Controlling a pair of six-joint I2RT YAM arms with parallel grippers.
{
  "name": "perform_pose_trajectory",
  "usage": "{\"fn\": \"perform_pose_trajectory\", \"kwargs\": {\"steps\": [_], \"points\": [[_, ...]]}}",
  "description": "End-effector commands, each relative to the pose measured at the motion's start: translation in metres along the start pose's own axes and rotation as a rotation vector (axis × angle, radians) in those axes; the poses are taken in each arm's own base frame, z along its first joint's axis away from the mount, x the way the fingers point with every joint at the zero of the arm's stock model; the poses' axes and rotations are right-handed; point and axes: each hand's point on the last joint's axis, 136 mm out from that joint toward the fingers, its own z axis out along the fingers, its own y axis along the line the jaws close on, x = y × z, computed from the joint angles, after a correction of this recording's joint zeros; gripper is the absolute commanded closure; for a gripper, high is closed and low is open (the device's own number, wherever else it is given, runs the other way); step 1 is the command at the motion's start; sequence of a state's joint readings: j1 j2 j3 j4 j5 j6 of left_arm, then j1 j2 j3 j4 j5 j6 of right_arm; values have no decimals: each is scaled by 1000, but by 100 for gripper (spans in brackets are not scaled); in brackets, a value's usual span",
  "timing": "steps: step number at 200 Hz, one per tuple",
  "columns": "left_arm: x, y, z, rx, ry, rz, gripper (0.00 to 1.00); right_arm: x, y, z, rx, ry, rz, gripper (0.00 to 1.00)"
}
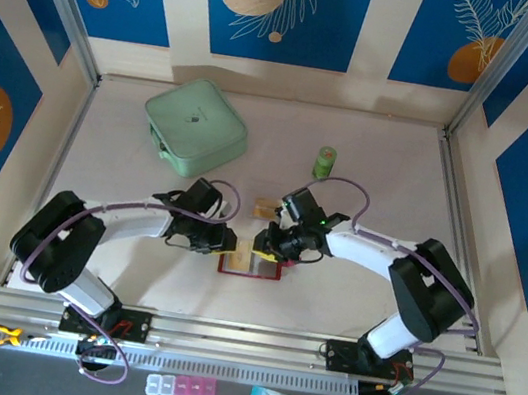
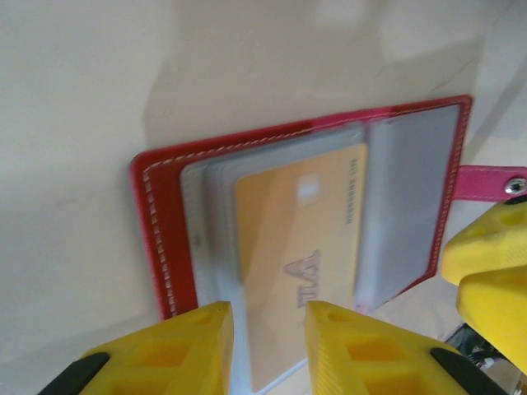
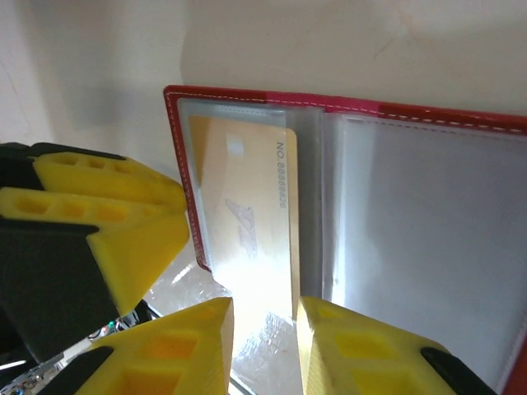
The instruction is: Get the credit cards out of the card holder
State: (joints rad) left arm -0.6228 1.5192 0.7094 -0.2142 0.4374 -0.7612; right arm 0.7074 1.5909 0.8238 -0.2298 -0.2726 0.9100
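The card holder (image 1: 252,268), a dark red wallet, lies open on the table between both arms. In the left wrist view the holder (image 2: 160,239) shows clear sleeves and a pink strap tab (image 2: 486,183). A yellow-orange credit card (image 2: 288,239) sits in a sleeve, its near end sticking out. My left gripper (image 2: 269,350) is open over that end. My right gripper (image 3: 263,350) is open over the same card (image 3: 247,206) from the other side, with the holder (image 3: 412,111) beyond it. In the top view the left gripper (image 1: 236,244) and right gripper (image 1: 264,248) almost meet. A tan card (image 1: 264,208) lies on the table behind them.
A mint-green square case (image 1: 195,125) sits at the back left and a small green bottle (image 1: 325,162) at the back right. The right gripper's fingers (image 2: 486,271) crowd the left wrist view; the left gripper's fingers (image 3: 123,222) crowd the right one.
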Motion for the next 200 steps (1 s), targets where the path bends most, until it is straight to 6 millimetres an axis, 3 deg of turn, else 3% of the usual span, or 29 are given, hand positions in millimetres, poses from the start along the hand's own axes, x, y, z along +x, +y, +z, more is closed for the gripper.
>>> {"fn": "perform_pose_trajectory", "kwargs": {"steps": [1,45,80,200], "points": [[3,1,-2,19,-3,-6,71,0,4,9,-12,30,0,74],[6,2,-1,26,3,-14,71,2,-24,21,45,54,24,75],[5,-1,-4,35,-4,-14,73,-2,-30,19,56,47,20,76],[2,-2,0,23,12,2,87,-5,-9,10,19,31,-28,76]]}}
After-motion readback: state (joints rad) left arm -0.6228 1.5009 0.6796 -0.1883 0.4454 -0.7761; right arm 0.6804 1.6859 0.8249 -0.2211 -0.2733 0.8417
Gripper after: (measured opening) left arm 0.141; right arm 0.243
